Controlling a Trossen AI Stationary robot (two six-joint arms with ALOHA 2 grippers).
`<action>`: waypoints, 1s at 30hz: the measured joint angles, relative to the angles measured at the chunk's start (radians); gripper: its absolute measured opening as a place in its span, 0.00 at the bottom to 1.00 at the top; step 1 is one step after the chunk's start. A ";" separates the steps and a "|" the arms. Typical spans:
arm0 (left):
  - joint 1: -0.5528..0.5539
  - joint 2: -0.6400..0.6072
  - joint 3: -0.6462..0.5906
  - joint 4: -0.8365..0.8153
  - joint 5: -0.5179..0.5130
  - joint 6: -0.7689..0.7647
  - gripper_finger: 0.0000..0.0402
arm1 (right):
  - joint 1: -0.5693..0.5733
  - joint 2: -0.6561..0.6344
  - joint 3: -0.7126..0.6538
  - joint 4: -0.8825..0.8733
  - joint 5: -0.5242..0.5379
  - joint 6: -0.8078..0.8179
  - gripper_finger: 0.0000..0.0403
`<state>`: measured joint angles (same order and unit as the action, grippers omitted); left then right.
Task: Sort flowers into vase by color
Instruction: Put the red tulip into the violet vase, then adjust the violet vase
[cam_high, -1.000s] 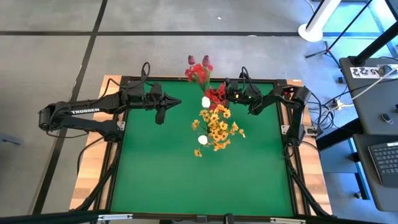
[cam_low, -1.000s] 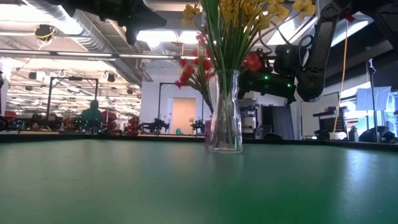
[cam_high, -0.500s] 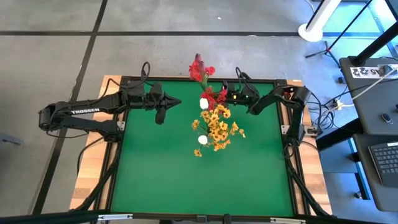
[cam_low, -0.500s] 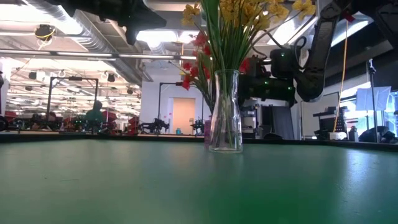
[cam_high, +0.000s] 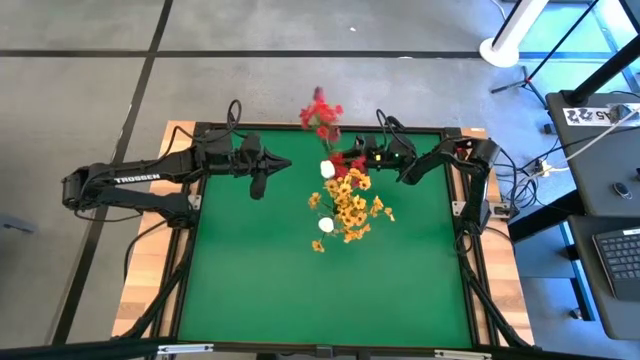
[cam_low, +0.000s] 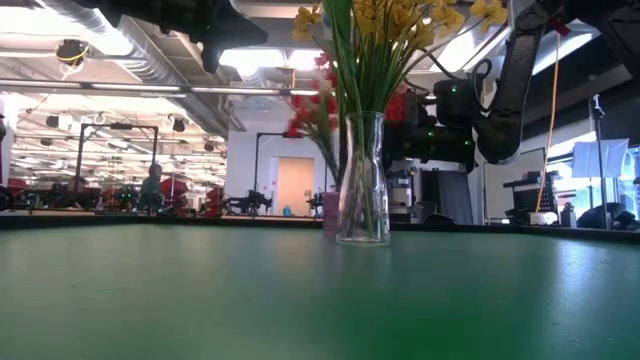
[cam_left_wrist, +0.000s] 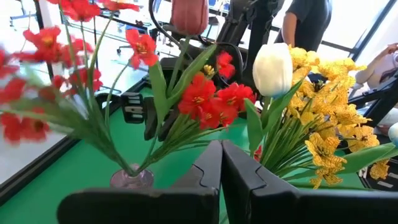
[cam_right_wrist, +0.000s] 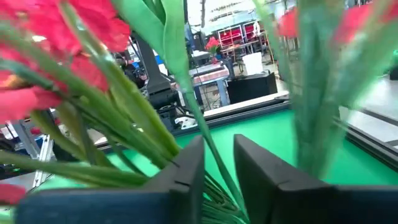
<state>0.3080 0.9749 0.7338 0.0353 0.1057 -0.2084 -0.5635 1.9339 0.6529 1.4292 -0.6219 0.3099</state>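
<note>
Red flowers (cam_high: 322, 112) lean past the table's (cam_high: 250, 290) far edge.
Right gripper (cam_high: 352, 158) fingers parted around their stems; left gripper (cam_high: 259, 187) closed.

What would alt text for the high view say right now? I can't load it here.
Seen from above, a green table holds a bouquet of yellow flowers with white tulip buds near its middle, and red flowers lean out past the far edge. The right gripper sits among the red blooms; the left gripper waits, shut, over the table's far left.

Red flowers (cam_high: 322, 112), yellow blossoms (cam_high: 350, 205), white bud (cam_left_wrist: 272, 62), green table (cam_high: 260, 280).
</note>
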 joint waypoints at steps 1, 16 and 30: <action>0.000 0.000 0.000 0.000 0.000 -0.001 0.00 | 0.000 0.000 0.000 0.000 0.000 0.000 0.25; 0.000 0.000 0.000 0.000 0.000 -0.002 0.00 | -0.026 -0.075 -0.001 -0.103 -0.071 0.000 0.53; 0.000 0.000 0.000 0.003 0.000 -0.002 0.00 | -0.028 -0.132 0.000 -0.156 0.035 -0.002 0.53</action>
<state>0.3080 0.9752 0.7338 0.0380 0.1055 -0.2107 -0.5911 1.8023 0.6529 1.2732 -0.5869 0.3081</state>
